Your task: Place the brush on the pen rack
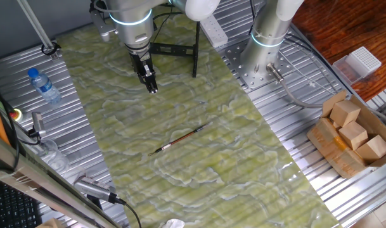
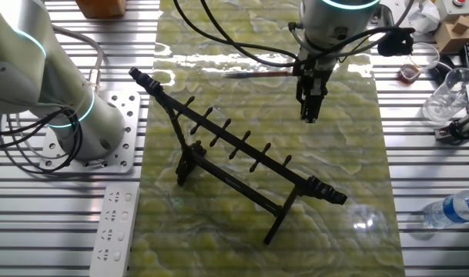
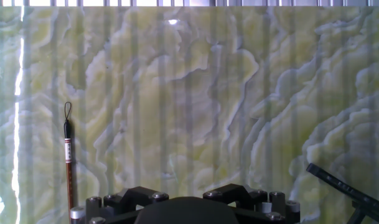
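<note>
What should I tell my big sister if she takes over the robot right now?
Gripper: holds nothing, hangs above the mat between rack and brush; its fingers are open.
Brush: lies flat on the green mat, untouched, away from the rack.
Pen rack: stands upright on the mat, no brush on its pegs.
Done: nothing yet.
Left: go to the brush, grasp it, lift it, and lay it on the rack.

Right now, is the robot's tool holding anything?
No, nothing is held. The tool hangs above the green mat with nothing between its fingers, and the brush lies flat on the mat, apart from it.
</note>
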`<state>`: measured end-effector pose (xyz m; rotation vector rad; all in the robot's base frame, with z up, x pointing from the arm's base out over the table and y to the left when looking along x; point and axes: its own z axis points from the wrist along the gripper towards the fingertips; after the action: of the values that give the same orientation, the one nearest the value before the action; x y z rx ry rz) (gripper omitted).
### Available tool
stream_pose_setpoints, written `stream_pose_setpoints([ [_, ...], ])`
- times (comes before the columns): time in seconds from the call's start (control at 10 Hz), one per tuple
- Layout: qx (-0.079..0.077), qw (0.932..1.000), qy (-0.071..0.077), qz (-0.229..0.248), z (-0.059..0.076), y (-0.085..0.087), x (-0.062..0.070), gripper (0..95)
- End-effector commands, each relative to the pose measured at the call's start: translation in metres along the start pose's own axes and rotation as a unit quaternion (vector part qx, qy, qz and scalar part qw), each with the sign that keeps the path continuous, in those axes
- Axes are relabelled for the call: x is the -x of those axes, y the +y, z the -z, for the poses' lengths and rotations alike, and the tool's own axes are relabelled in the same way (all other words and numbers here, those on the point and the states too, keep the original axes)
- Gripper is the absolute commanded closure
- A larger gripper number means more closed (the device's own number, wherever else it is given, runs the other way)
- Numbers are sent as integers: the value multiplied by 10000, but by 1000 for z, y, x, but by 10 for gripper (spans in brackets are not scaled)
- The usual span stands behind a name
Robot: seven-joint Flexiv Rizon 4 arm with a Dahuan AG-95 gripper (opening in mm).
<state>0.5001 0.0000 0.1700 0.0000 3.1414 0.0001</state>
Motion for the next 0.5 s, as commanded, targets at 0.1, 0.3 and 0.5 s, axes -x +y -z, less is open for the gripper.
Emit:
stream_pose_setpoints([
  [0.1,0,10000,1,0,0,0,0,0],
  [0.3,159,9980,-312,519,-1,0,0,950],
  [0.5,96,9981,-307,528,-1,0,0,950],
])
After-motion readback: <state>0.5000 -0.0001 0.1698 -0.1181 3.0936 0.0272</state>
